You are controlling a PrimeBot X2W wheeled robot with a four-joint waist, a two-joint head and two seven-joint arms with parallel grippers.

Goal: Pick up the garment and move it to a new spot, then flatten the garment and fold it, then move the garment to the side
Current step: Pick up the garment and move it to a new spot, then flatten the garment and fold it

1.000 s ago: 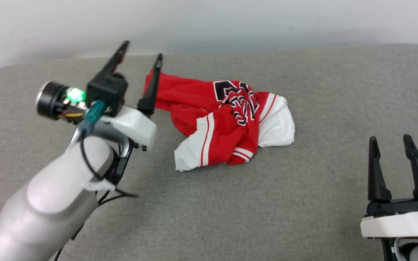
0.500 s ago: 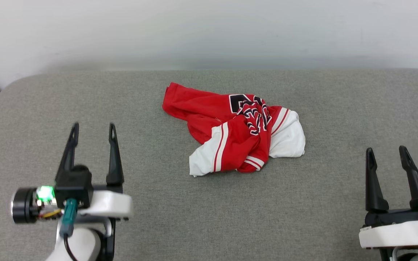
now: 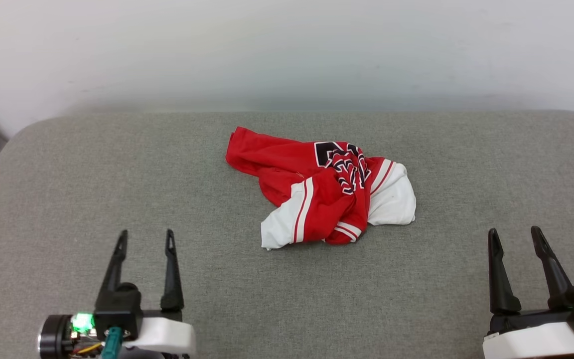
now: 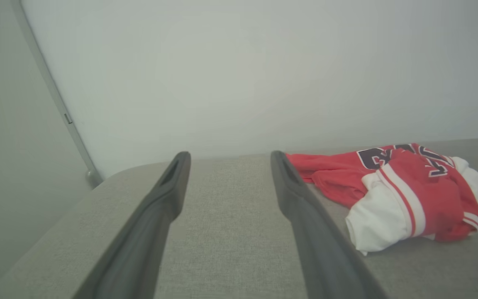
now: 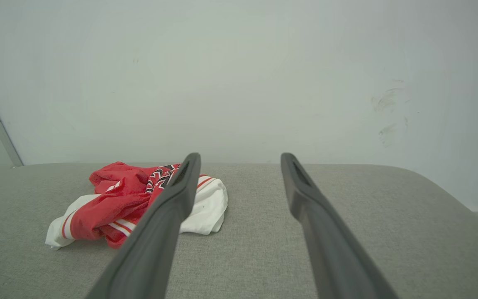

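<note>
Red garment [image 3: 327,199] lies crumpled; left claw [image 3: 146,232], wide, has drawn back; right claw [image 3: 513,230] wide.

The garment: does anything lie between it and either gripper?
Nothing visible does. The garment lies crumpled on the grey surface; only bare surface separates it from the open left gripper and the open right gripper.

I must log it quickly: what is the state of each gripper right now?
Left gripper: open, holding nothing.
Right gripper: open, holding nothing.
</note>
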